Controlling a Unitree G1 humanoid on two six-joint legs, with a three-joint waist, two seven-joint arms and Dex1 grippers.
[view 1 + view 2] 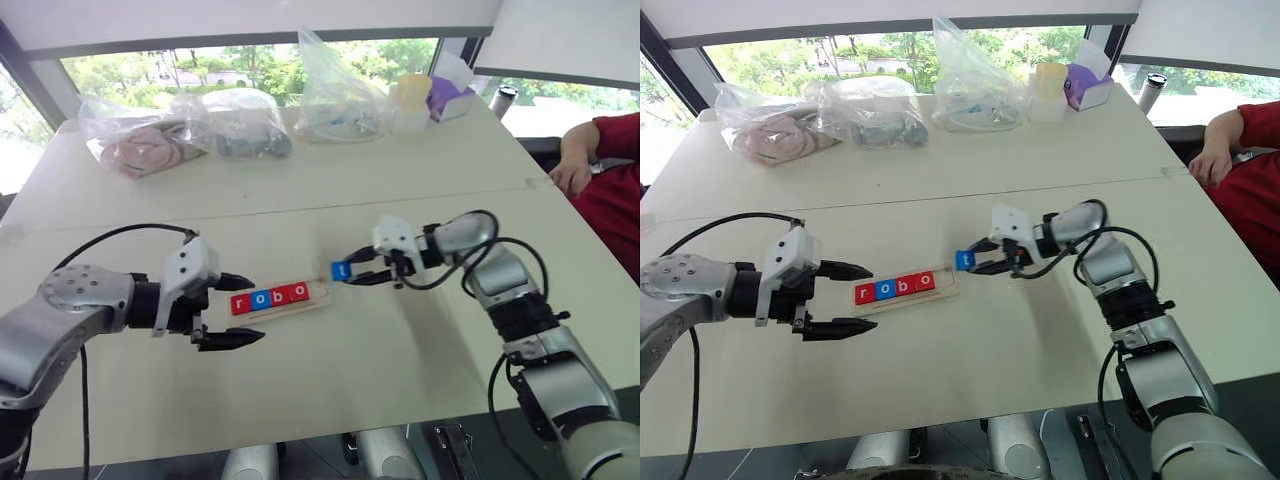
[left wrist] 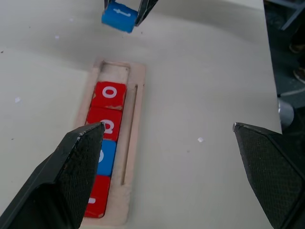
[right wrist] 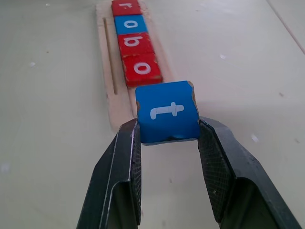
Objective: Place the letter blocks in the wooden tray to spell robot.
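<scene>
I am seeing the wooden tray lying flat on the table, a long shallow frame of pale wood. Four letter blocks are sitting in it side by side, touching: a red r, a blue o, a red b and a red o. The slot at the tray's right end is showing bare wood. The fifth block, a blue t, is hanging in the air just beyond that end, pinched between my right gripper's fingers, its white letter facing up.
</scene>
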